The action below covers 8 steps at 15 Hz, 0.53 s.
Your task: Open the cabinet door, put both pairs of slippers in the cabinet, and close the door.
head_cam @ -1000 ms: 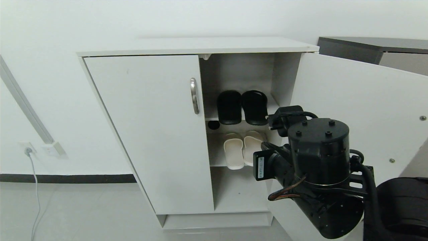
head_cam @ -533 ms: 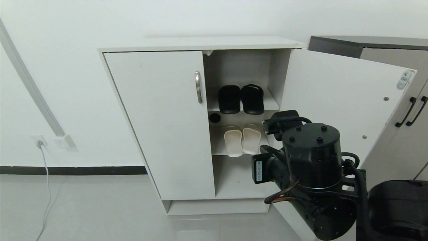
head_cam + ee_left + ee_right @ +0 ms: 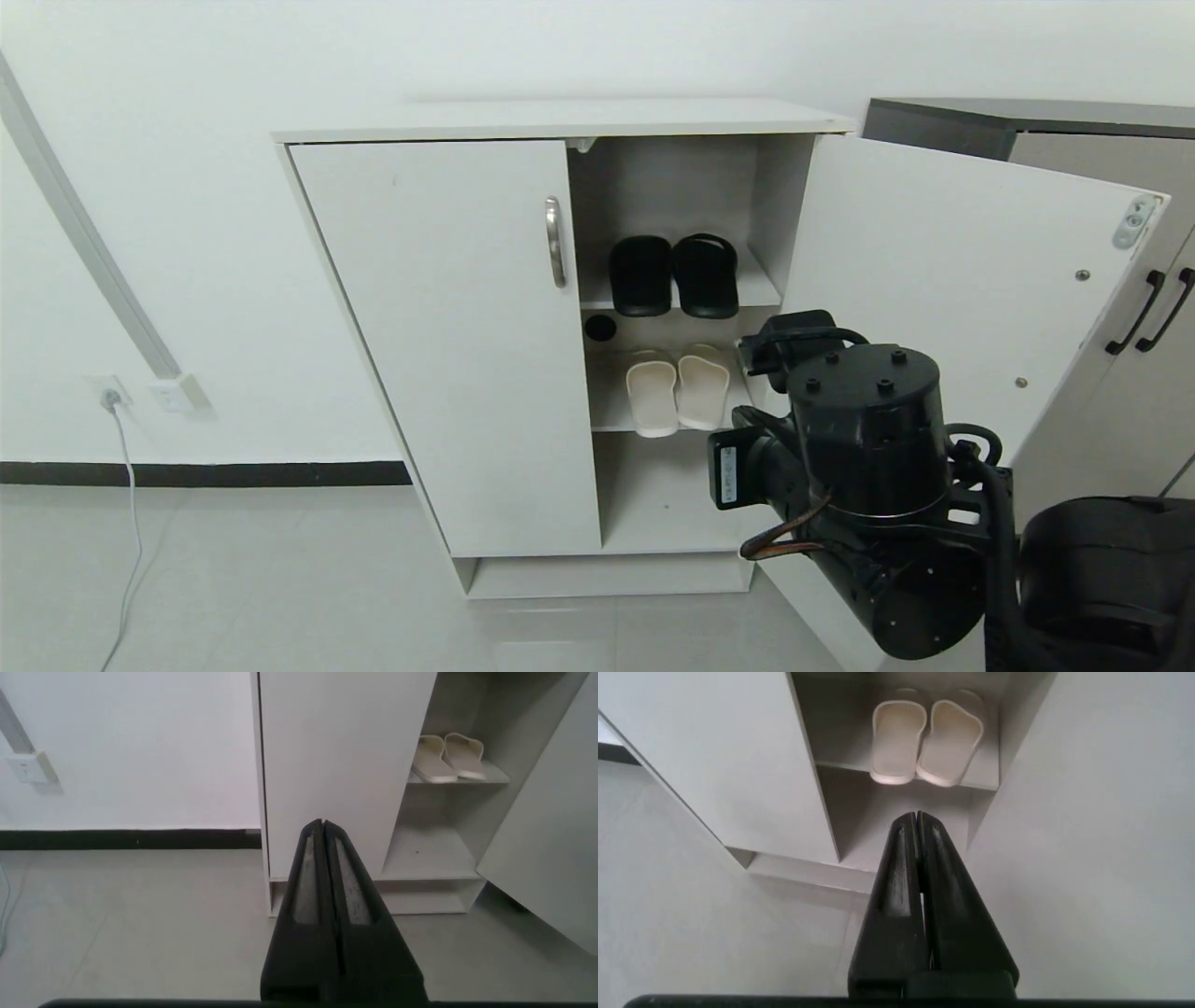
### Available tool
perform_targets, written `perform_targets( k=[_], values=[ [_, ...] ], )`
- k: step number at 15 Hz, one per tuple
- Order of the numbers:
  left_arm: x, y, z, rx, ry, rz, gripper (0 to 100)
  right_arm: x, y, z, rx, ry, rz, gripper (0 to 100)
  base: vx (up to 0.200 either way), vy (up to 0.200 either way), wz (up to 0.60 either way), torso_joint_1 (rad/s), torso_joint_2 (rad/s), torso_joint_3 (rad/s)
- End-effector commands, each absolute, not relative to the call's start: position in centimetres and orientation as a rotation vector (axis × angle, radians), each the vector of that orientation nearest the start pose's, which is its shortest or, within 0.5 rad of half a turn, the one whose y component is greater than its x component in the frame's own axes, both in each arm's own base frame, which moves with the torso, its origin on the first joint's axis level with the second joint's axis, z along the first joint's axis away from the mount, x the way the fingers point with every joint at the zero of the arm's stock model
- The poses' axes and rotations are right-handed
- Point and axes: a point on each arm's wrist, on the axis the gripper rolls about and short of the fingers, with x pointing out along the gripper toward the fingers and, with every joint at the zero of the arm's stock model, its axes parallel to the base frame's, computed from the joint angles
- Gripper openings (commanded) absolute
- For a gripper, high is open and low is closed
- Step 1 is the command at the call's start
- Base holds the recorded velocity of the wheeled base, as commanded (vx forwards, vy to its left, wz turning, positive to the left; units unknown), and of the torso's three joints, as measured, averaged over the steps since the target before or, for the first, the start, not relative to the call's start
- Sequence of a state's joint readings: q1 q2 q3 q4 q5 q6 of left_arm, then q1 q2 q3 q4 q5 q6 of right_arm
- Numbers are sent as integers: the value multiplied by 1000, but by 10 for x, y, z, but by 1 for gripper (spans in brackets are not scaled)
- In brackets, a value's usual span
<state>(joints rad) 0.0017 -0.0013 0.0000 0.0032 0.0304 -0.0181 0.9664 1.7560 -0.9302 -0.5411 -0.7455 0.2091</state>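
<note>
Cabinet door on the right stood open and was hidden along its lower edge by the right arm. Left jaws and right jaws were seen pressed together, with nothing held between them. Black slippers were set on the upper shelf of the cabinet, white slippers on the shelf below; the left door was closed.

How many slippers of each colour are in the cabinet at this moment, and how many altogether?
Black slippers: 2
White slippers: 2
Total: 4
</note>
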Motion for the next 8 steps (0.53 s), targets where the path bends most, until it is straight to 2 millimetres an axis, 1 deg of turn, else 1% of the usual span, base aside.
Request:
perform_targets(
  k=[1, 6, 8],
  values=[
    [-23, 1, 75, -18, 3, 32, 0, 196, 257, 189, -12, 212, 198, 0, 0, 0, 0, 0, 0, 0],
    [-23, 1, 75, -18, 3, 32, 0, 197, 258, 186, -21, 216, 198, 0, 0, 0, 0, 0, 0, 0],
    [-23, 1, 75, -17, 3, 32, 0, 197, 258, 187, -23, 215, 198, 0, 0, 0, 0, 2, -185, -217]
  ],
)
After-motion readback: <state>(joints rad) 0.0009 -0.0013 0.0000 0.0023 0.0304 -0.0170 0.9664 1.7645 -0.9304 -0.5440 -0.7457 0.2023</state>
